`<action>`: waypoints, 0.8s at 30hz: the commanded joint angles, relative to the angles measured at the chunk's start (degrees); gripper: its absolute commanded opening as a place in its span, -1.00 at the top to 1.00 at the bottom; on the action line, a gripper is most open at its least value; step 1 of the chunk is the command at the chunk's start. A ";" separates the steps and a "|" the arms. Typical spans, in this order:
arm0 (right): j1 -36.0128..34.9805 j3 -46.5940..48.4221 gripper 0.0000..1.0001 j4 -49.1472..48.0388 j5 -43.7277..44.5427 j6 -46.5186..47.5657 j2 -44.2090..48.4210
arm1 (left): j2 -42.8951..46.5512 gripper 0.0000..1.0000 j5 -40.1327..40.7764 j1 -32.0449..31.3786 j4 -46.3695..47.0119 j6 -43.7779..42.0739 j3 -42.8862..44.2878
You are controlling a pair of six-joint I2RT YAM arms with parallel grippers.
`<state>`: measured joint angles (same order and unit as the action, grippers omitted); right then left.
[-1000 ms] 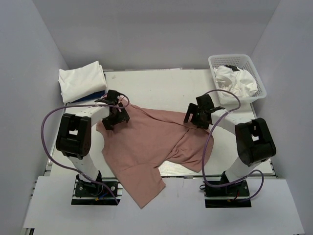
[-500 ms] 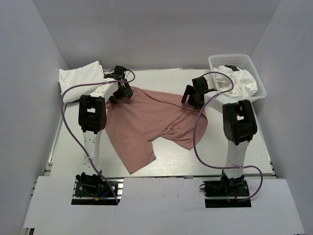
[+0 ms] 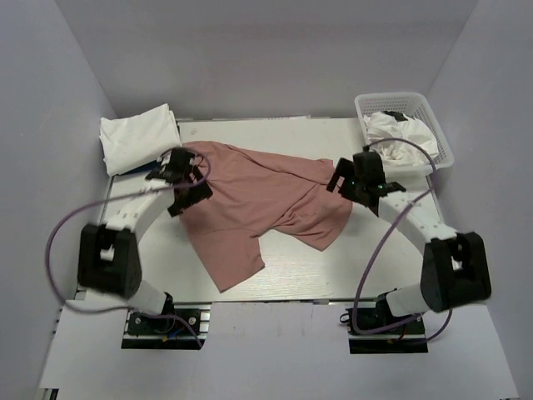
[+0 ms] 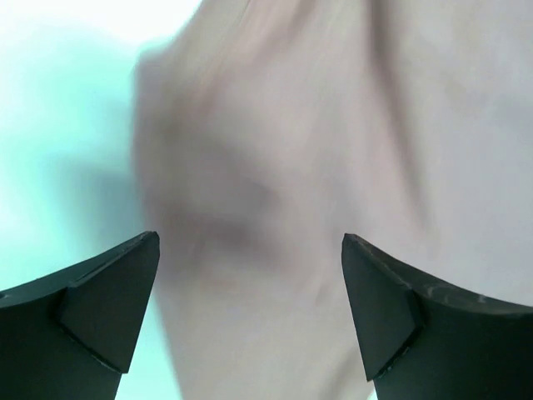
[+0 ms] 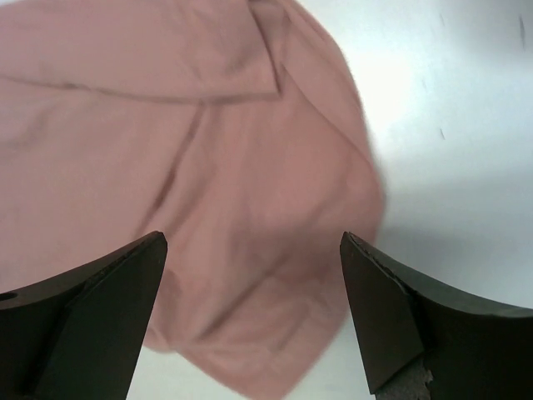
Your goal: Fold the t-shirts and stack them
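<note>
Pink cotton, soft and full of creases, sprawls across the middle of the overhead view. This is the dusty-pink t-shirt point(image 3: 266, 204), lying rumpled with one long flap trailing toward the lower left of the pale table point(image 3: 283, 133). A folded white tee point(image 3: 137, 140) sits as a neat slab at the upper left. At the upper right a crumpled white tee point(image 3: 398, 137) fills the white mesh basket point(image 3: 400, 97). The left gripper point(image 3: 185, 177) hangs over the shirt's left edge and the right gripper point(image 3: 350, 177) over its right edge. Each wrist camera shows what the overhead cannot, wedge-shaped black fingers spread wide with nothing between them. Under the left gripper point(image 4: 250, 308) the cloth is a blur, while under the right gripper point(image 5: 250, 308) a sharp fold line and the shirt's rounded edge show against bare white tabletop.
</note>
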<state>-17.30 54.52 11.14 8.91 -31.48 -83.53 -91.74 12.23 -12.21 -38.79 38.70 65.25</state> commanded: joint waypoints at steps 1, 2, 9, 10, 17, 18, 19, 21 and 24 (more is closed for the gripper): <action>0.25 -7.22 -0.81 -0.06 1.81 -5.51 4.15 | 11.83 -0.99 -1.77 -0.88 1.80 7.16 -11.80; 0.34 -10.11 -0.81 -0.24 1.55 -5.87 6.95 | 13.77 -0.99 -1.77 -0.89 1.78 7.70 -13.73; 0.25 -15.41 -0.81 1.70 -1.70 -7.63 11.89 | 22.22 -0.99 -9.67 -1.42 2.31 9.64 -26.49; 0.25 -15.67 -0.81 2.65 -1.70 -7.10 11.98 | 22.83 -0.99 -10.46 -2.03 2.31 9.64 -26.49; 0.51 -17.34 -0.70 1.09 -0.56 -7.10 8.92 | 33.20 -0.99 -17.57 -3.17 -1.28 7.97 -28.69; 0.34 -17.08 -0.65 0.99 -1.34 -7.27 8.39 | 33.21 -0.99 -18.46 -3.87 -2.16 7.28 -28.69; 0.42 -16.73 -0.53 0.64 -2.13 -7.19 6.81 | 33.91 -0.99 -19.08 -3.88 -3.74 7.27 -29.39; 0.25 -16.29 -0.53 0.82 -3.80 -7.01 4.62 | 35.14 -0.99 -20.75 -4.49 -5.07 7.27 -30.62; 0.34 -16.46 -0.44 0.55 -5.47 -6.84 3.37 | 36.89 -0.99 -25.05 -5.80 -5.60 7.27 -33.52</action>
<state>-17.21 37.65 13.10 5.72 -37.95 -79.20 -57.04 -6.98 -16.82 -41.41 46.50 34.24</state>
